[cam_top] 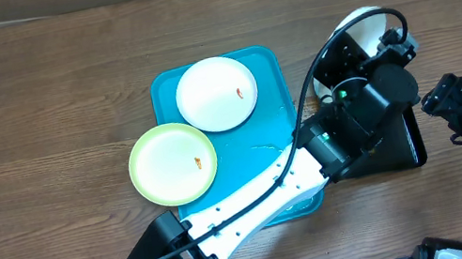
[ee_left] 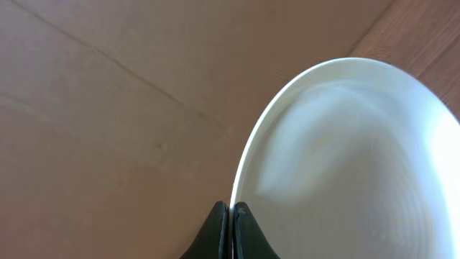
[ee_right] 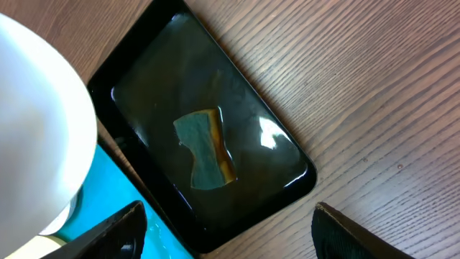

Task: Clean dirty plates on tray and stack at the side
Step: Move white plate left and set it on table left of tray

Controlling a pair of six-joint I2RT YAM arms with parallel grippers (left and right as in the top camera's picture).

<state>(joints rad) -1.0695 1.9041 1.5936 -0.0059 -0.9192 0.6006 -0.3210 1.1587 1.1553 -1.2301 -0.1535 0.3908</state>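
Note:
A white plate (cam_top: pixel 216 94) with a red-orange smear lies on the turquoise tray (cam_top: pixel 279 130). A yellow-green plate (cam_top: pixel 172 164) with a smear overlaps the tray's left rim. My left gripper (cam_top: pixel 380 44) is shut on the rim of a second white plate (cam_top: pixel 358 27) and holds it tilted above the table at the upper right. The left wrist view shows the jaws (ee_left: pixel 231 210) pinching that plate (ee_left: pixel 345 165). My right gripper (ee_right: pixel 230 237) is open and empty over the black tray's near corner; it shows in the overhead view (cam_top: pixel 443 100) at the right.
A glossy black tray (ee_right: pixel 287 155) holds a green and yellow sponge (ee_right: pixel 206 147); it lies right of the turquoise tray (ee_right: pixel 154 237) and partly under my left arm (cam_top: pixel 262 195). The held plate (ee_right: pixel 36 129) fills the left of the right wrist view.

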